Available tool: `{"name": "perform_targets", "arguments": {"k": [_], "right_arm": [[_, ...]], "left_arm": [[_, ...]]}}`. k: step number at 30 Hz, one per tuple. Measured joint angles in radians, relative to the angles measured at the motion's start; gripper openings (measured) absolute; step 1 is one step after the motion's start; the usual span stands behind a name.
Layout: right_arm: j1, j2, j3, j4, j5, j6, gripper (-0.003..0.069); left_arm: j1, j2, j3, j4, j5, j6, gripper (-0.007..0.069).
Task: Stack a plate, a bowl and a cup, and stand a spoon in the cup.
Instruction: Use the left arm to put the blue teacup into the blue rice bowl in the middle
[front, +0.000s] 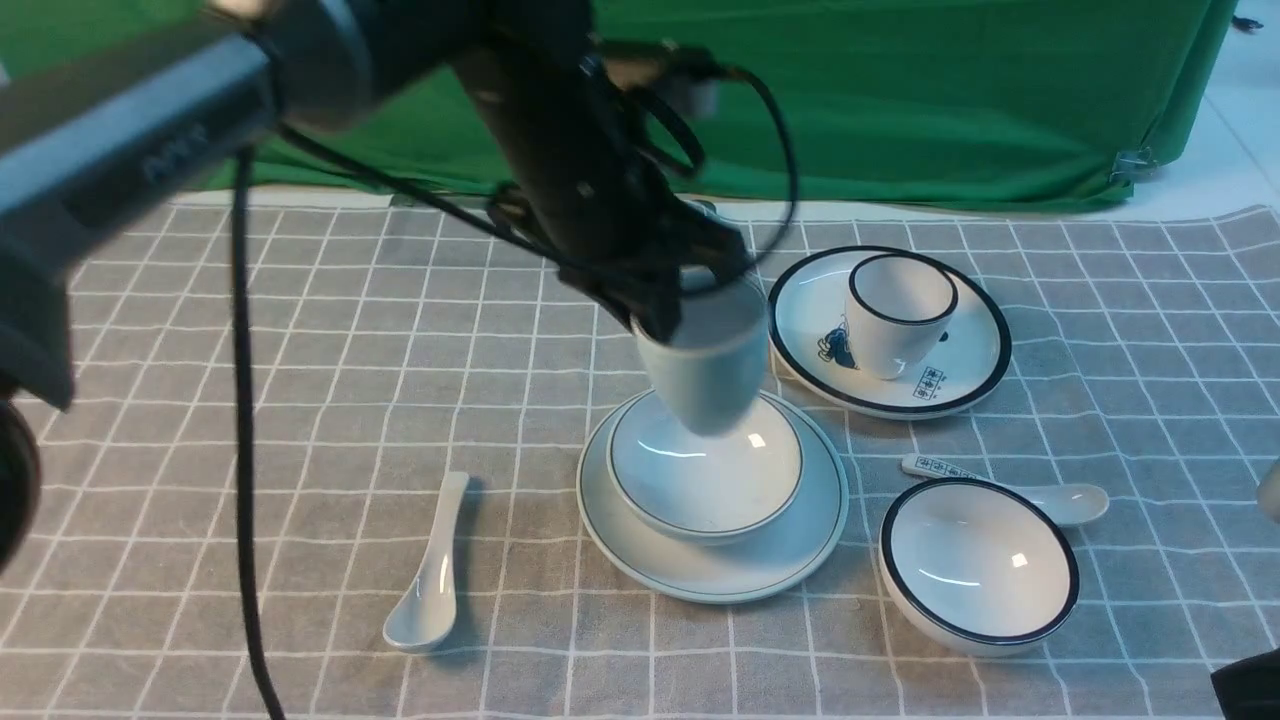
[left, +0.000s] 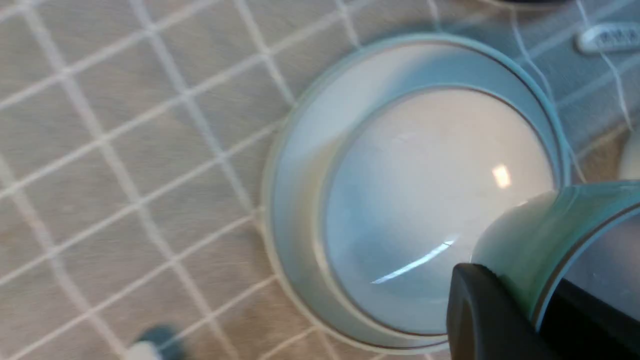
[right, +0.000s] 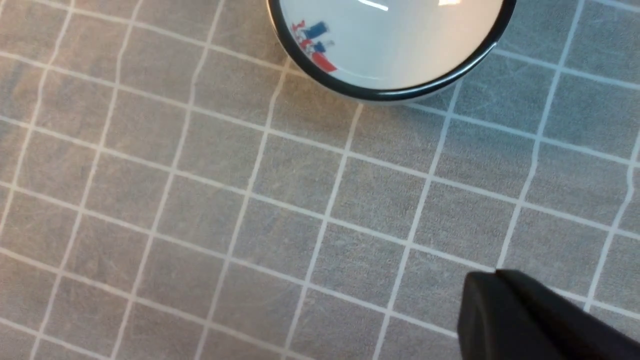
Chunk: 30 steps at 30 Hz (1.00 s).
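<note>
A grey cloth (front: 300, 400) with a white grid covers the counter (front: 1240, 160), and a green backdrop (front: 950, 100) hangs behind it.

The left arm (front: 540, 110) reaches in from the upper left and bends down over the middle of the cloth. The left tool (front: 680, 300) is clamped on the rim of the pale blue-grey cup (front: 705, 370), one finger (left: 490, 310) outside the wall. It holds the cup mouth up and slightly tilted, over the bowl. Whether the cup's base touches the bowl cannot be told. Of the right tool (right: 525, 320) only a black tip shows, low over bare cloth at the near right, and it is shut.

The pale blue-grey bowl (front: 700, 480) sits in the plate (front: 800, 540), roughly centred. The plain spoon (front: 430, 580) lies on the cloth to the left of the plate, apart from it, scoop toward the camera.

To the right, a black-rimmed plate (front: 960, 370) carries a black-rimmed cup (front: 895, 315). Nearer the camera stands a black-rimmed bowl (front: 975, 565), with a marked spoon (front: 1040, 490) lying just behind it.
</note>
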Motion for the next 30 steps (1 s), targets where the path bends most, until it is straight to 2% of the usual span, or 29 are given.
{"name": "perform_targets", "arguments": {"k": [13, 25, 30], "right_arm": [[0.0, 0.0, 0.0, 0.0, -0.001, -0.02, 0.0041], [0.0, 0.0, 0.0, 0.0, -0.001, -0.027, 0.0055], [0.0, 0.0, 0.0, 0.0, -0.001, -0.027, 0.0062]], "left_arm": [[-0.012, 0.108, 0.059, 0.055, -0.189, -0.049, 0.0043], [-0.012, 0.137, 0.059, 0.071, -0.19, -0.049, 0.0043], [-0.009, 0.138, 0.059, 0.071, -0.187, -0.049, 0.0085]]}}
